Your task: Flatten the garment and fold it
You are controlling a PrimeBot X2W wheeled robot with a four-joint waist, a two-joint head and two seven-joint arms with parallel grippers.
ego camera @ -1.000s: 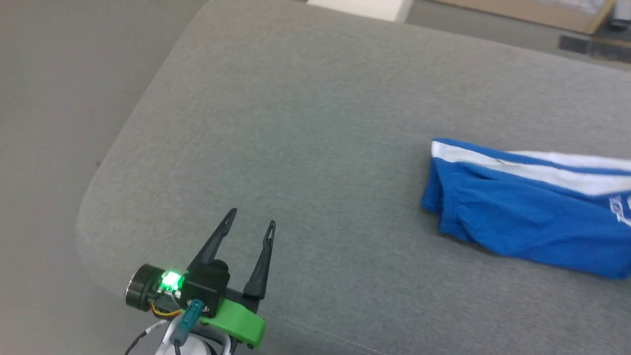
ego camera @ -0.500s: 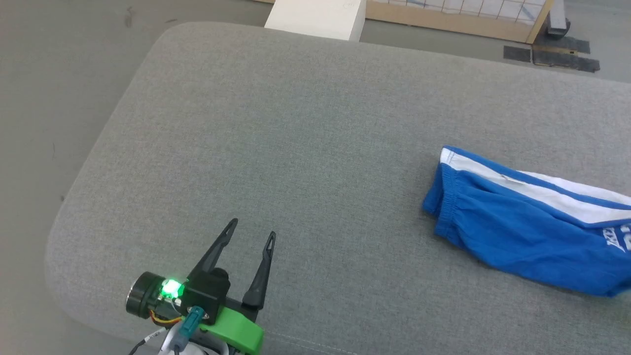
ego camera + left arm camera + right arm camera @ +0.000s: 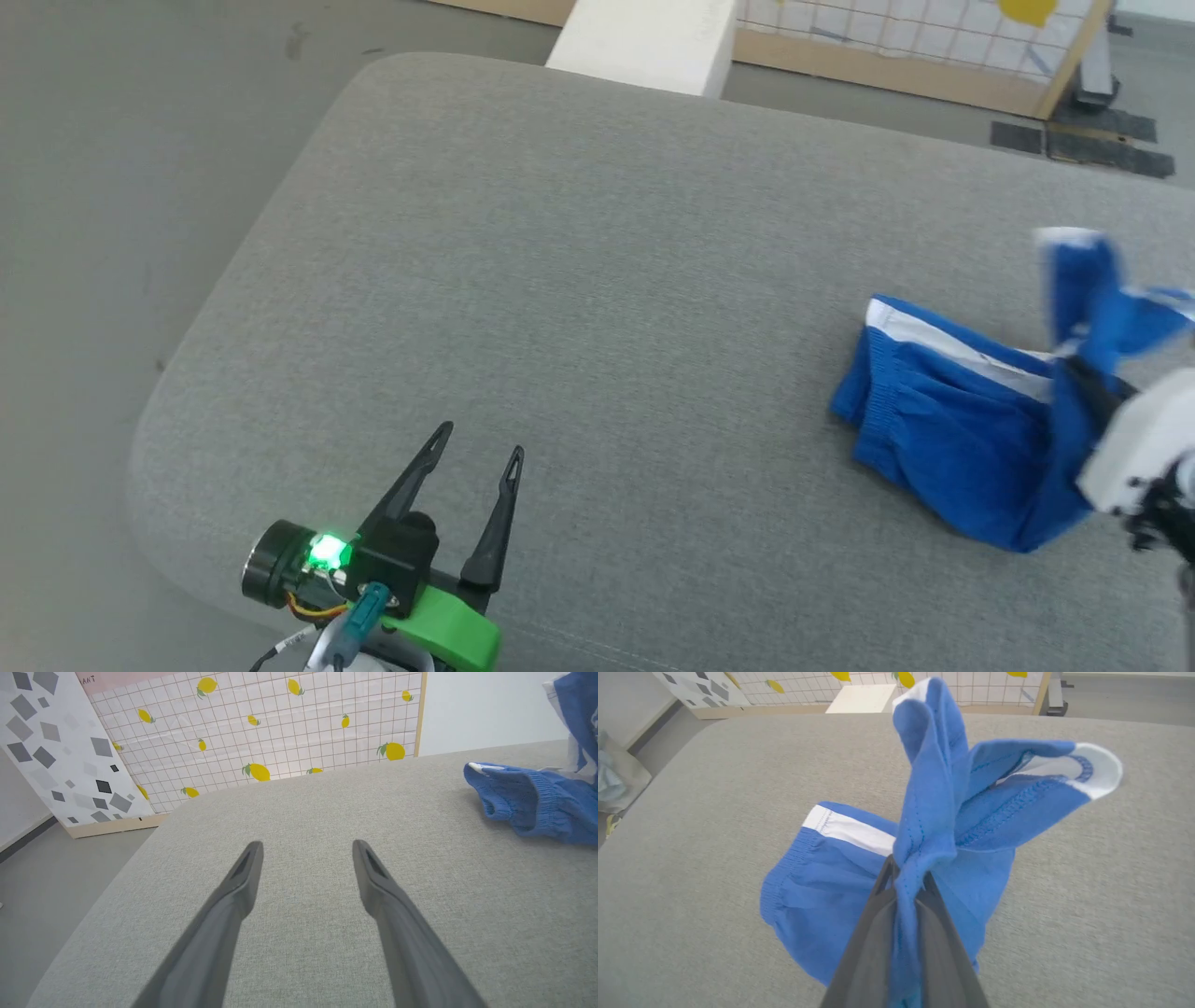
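On my right gripper the fingers are clamped on a bunched fold of the shorts. They hold that part up off the cushion, I judge to fold it over onto the waistband end. The waistband end lies on the cushion's right side. My left gripper hovers well apart, fingers spread and empty, free to take a second corner.

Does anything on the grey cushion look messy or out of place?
The blue shorts are bunched, not flat: the right pincer pinches a fold, holding one end up in a twisted peak above the grey cushion.
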